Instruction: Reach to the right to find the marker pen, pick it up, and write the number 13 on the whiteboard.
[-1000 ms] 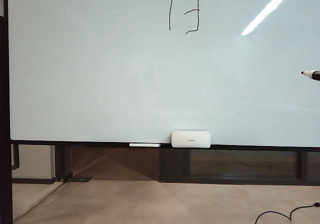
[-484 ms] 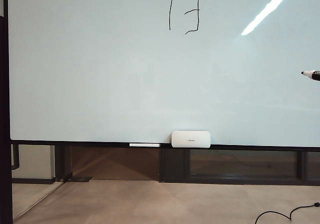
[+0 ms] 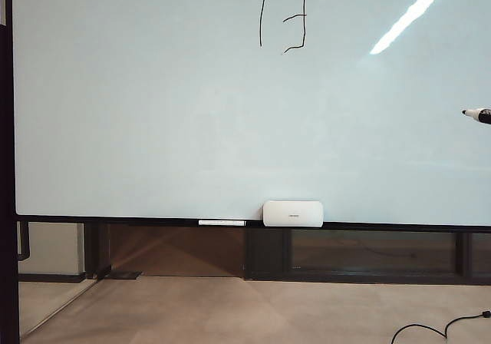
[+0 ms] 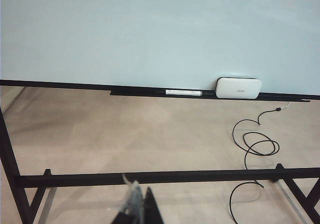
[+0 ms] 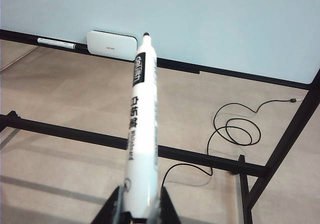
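**13 on the board, pen in the R gripper**

Far left in your ext. view: a dark vertical frame post runs down the edge. Next to it the whiteboard fills about the upper two thirds of the pic, glossy, w/ a bright streak of ceiling light upper right.

Top centre of the board you've got the number 13, thin black strokes, straight 1 and an angular 3.

Along the dark lower edge, approx. mid-board: a long thin white stick lies flat on the ledge, and just right of it sits a white rounded box.

Right edge of ext. view: the marker pen pokes in, black tip toward the board's middle, level, well apart from the digits.

Floor, lower right: a black cable curls.

Wrist cams: your left gripper is low, facing the floor and board, nothing between its fingers; jaws together or nearly so. Your right gripper is clamped on the pen's barrel, tip aimed toward the box on the ledge.
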